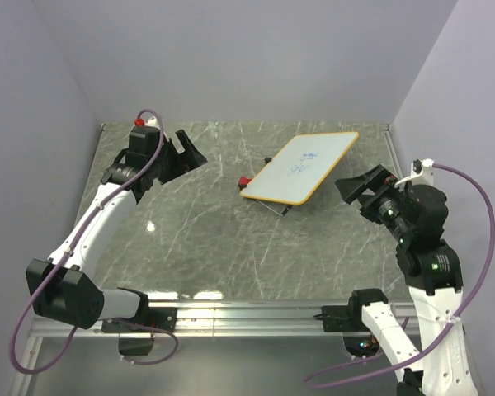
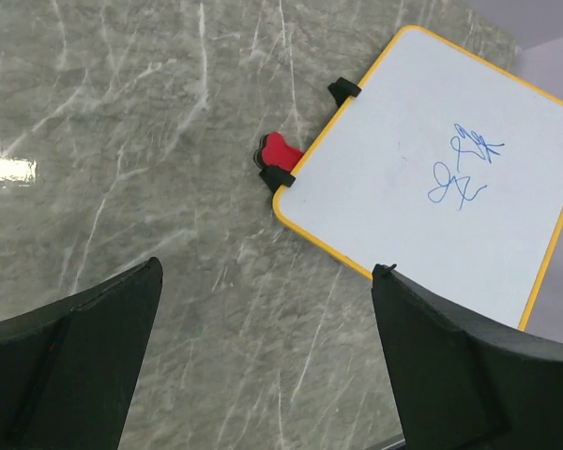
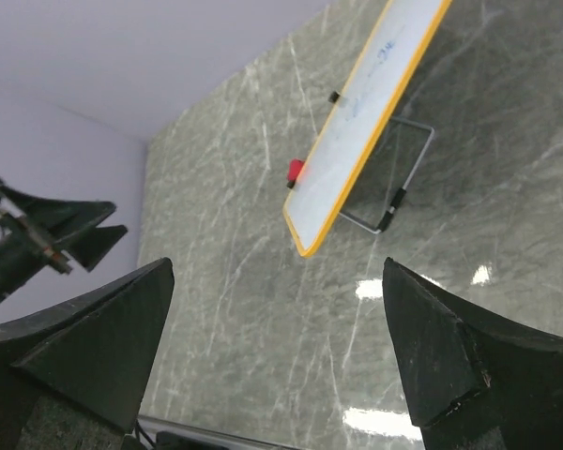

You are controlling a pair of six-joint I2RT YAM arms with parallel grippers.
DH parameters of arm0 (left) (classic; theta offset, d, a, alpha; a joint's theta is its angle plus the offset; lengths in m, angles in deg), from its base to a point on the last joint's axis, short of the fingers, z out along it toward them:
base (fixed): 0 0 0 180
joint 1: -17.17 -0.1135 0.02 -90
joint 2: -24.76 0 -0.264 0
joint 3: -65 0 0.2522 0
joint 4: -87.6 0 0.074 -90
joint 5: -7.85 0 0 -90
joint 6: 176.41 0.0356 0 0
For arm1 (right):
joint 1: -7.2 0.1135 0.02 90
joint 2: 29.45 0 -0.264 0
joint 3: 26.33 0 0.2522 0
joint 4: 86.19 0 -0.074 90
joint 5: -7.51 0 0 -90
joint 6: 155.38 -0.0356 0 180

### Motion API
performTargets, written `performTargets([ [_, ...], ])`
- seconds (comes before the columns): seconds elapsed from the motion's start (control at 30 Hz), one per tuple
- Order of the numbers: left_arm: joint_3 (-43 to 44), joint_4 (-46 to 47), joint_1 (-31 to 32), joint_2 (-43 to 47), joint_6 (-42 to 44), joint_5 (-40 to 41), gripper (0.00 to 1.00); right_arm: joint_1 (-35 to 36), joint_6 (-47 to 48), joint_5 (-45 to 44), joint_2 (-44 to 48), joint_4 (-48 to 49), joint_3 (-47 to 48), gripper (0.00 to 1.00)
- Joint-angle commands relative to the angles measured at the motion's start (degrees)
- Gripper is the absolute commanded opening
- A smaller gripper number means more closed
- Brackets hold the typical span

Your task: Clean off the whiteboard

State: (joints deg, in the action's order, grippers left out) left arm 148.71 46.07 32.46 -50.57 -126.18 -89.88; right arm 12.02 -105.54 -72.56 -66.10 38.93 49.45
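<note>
board (image 1: pixel 301 167): light, stiff, tilted on wire stand (image 3: pixel 394 187); probably tips easily
hold: its yellow edge, centre frame
left gripper (image 1: pixel 191 147): fingers apart, empty
right gripper (image 1: pixel 353 193): fingers apart, empty

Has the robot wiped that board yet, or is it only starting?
Nothing looks done: the blue scribbles are on the whiteboard. Nothing is in hand; the left gripper and right gripper are open, apart from it. The red eraser at its edge looks untouched. Grabbing it and wiping remain.

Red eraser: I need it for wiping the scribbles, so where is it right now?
In the top external view the red eraser sits mid-table at the near-left edge of the propped whiteboard, beside a black clip.
</note>
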Motion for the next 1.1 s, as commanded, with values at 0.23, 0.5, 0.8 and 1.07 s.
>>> performTargets([
  [0.23,1.94,-0.79,-0.08,0.89,2.94,2.10,0.99,0.45,2.81,-3.34,-11.76,-3.17,8.81,0.97],
  [0.5,2.56,0.52,1.94,0.18,3.38,-0.62,1.00,0.37,-0.35,-1.23,-22.94,-1.34,9.97,0.95],
  [0.8,4.05,0.87,3.17,-2.36,4.08,-1.50,0.99,0.98,-3.78,1.84,-31.20,1.30,7.51,0.89],
  [1.07,4.67,0.61,3.17,-4.30,6.19,-1.41,0.99,7.39,-7.21,1.93,-33.75,6.66,2.32,0.85],
])
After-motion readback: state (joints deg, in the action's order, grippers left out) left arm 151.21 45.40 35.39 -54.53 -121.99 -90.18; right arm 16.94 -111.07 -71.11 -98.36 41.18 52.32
